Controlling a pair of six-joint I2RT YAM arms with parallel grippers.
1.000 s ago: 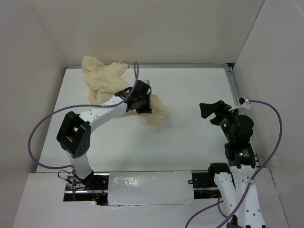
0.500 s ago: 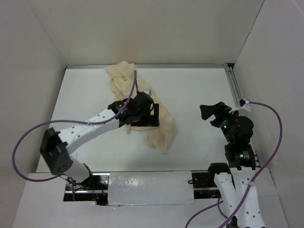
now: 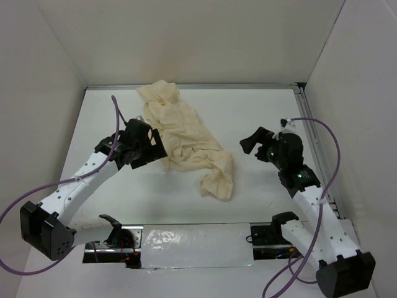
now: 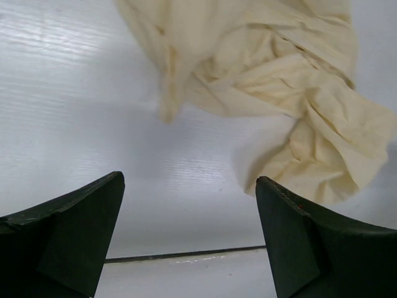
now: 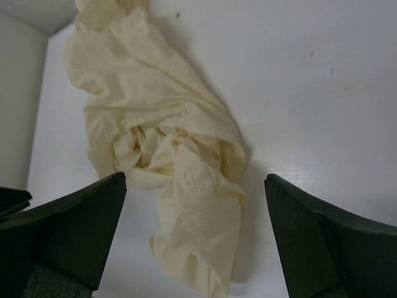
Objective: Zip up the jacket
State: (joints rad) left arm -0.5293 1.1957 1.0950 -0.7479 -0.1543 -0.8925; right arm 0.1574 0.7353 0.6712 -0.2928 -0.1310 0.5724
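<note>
Standing wide apart, the fingers of the left gripper (image 3: pixel 155 149) held nothing. It hung over the left half of the table (image 3: pixel 260 105), close to the left side of the jacket (image 3: pixel 186 133). In the left wrist view only two dark fingertips showed, cut off by the frame's bottom edge. The cloth ahead reached right up to the right one in that view, but they were clear of it.

The jacket lay crumpled in a long heap, running from the far edge, left of its midpoint, slantwise down to the table's middle. Its folds hid the zipper, and hood and sleeves could not be told apart. Both wrist views cropped it: the left lost its far end, the right its near tip.

The right gripper (image 3: pixel 251 139) was over the right half of the table, its fingers also spread and empty. It pointed at the jacket from the right and stood apart from it.

A second earlier the left gripper had been clamped on the cloth, with the jacket bunched toward the far left corner. Since then the cloth had been carried toward the middle and let go. The left arm had drawn back leftward, and the right arm had swung in from the right edge.
</note>
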